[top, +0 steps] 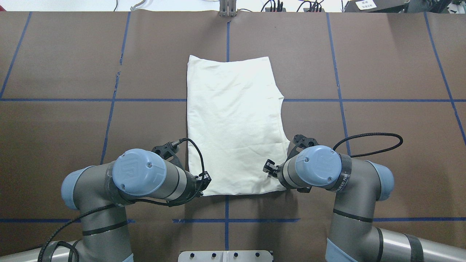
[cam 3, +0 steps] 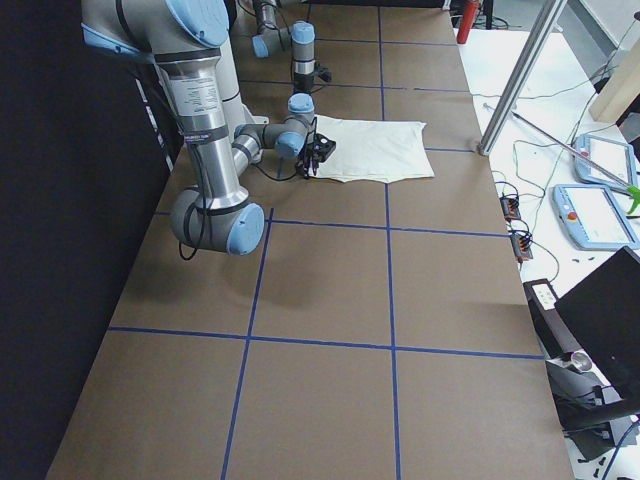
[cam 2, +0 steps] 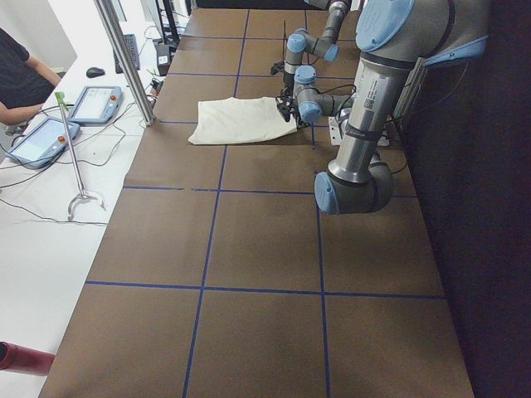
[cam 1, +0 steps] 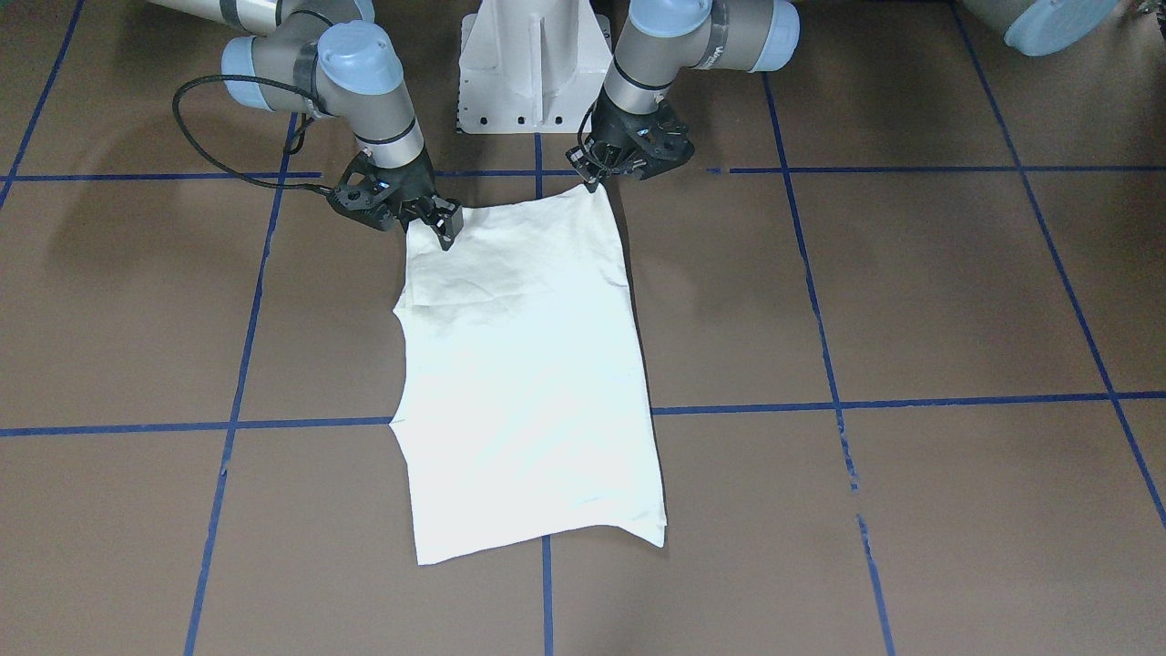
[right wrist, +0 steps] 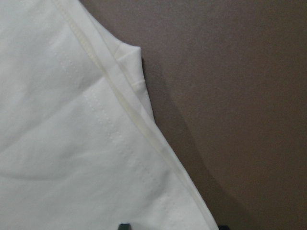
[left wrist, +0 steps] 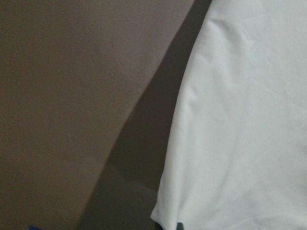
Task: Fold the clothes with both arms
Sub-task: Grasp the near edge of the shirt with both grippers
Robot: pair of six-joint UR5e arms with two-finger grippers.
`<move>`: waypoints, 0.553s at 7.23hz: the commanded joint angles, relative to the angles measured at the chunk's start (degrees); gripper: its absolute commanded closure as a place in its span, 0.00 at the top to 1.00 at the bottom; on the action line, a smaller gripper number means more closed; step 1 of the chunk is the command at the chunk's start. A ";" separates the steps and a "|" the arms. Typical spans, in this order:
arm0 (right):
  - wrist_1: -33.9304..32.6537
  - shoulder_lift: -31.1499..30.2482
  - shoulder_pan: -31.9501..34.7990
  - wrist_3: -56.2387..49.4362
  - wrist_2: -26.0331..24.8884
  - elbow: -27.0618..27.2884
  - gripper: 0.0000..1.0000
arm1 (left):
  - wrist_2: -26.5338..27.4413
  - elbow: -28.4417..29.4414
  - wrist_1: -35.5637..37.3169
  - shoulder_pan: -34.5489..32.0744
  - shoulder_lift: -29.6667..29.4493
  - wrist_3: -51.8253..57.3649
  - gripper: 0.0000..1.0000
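1. One cream-white T-shirt (top: 233, 123) lies on the brown table (top: 72, 127) with its robot-side left corner held up, folded into a long rectangle with a plain cream side up. It sits across the table's middle, one short end toward the robot-side edge and the other toward the far edge.
2. At the shirt's robot-side corner on the robot's left, the left gripper (top: 204, 181) holds the cloth up off the table. Its wrist camera shows that corner and bare table, and this claw is clenched on the cloth.
3. At the other robot-side corner, the right gripper (top: 269, 168) is low over the shirt. Its wrist camera shows two fingertips (right wrist: 124, 226) held apart with the stitched hem running between them. This claw is released.
4. Blue tape lines (top: 227, 36) mark the table in a grid.
5. A white pedestal base (cam 1: 533, 73) stands at the robot-side edge, between the two arms.
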 commanded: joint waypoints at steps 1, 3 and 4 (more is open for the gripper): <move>-0.01 0.12 0.19 0.00 0.04 0.01 0.01 | 0.00 0.13 -0.03 0.00 -0.05 0.00 0.00; 0.07 0.21 0.45 -0.18 0.12 0.10 0.00 | 0.00 0.13 -0.03 0.00 -0.05 0.00 0.00; 0.07 0.30 0.45 -0.18 0.12 0.10 0.00 | 0.00 0.13 -0.03 0.00 -0.05 0.00 0.00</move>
